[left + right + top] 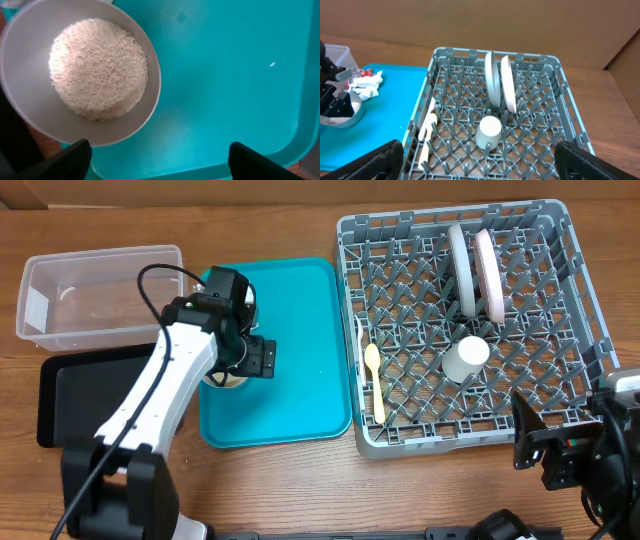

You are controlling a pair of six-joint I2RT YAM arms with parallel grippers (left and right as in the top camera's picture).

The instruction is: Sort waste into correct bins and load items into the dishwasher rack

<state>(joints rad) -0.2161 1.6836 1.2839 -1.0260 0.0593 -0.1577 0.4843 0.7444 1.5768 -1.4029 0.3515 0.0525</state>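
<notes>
Four items, two plates (pixel 461 265), cup (pixel 466 358) and spoon (pixel 374 380), stand in the rack (pixel 590 310) at frame right. Bowl (pixel 20 65) of rice (pixel 97 67), wrappers (pixel 365 73) and napkin (pixel 369 86) wait on the teal tray (pixel 300 360), left of centre; tub (pixel 100 255) and black tray (pixel 80 390) look unfilled. Left gripper (pixel 160 155), above the bowl, and right gripper (pixel 480 155), lower right, gape wide, holding nothing.

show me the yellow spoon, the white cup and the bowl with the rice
yellow spoon (pixel 376 390): overhead view, middle of its handle.
white cup (pixel 466 358): overhead view, middle of its body.
bowl (pixel 22 55): left wrist view, bare inner wall on the left side.
</notes>
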